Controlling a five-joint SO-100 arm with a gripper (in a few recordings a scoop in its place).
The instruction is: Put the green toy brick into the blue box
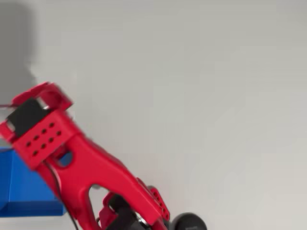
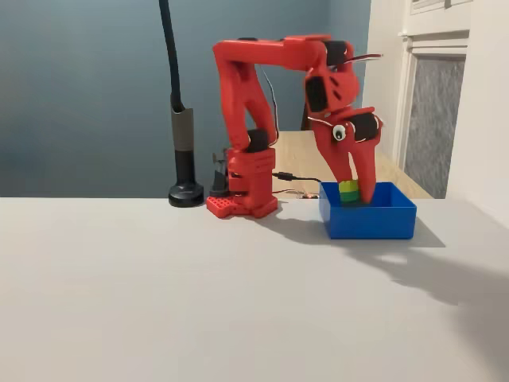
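In the overhead view, the red arm [image 1: 91, 167] reaches from the bottom edge up toward the left. Its wrist block covers the claw, so from here I cannot tell how the fingers stand. Under the arm, at the left edge, a part of the blue box [image 1: 24, 194] shows: a corner with its thin wall. The white table [image 1: 201, 96] is bare over the whole right and upper part, so there is much open room on that side.

In the fixed view, the gripper [image 2: 355, 191] points down at a slant by the blue box [image 2: 370, 219]. The fingers are closed narrowly on the green toy brick [image 2: 348, 192], which sits between them, lime on top and darker green below. Whether the brick touches the bottom of the box I cannot tell. The box stands just to the right of the arm's base [image 2: 242, 203]. A black lamp stand [image 2: 185, 159] stands left of the base, well apart from the box.
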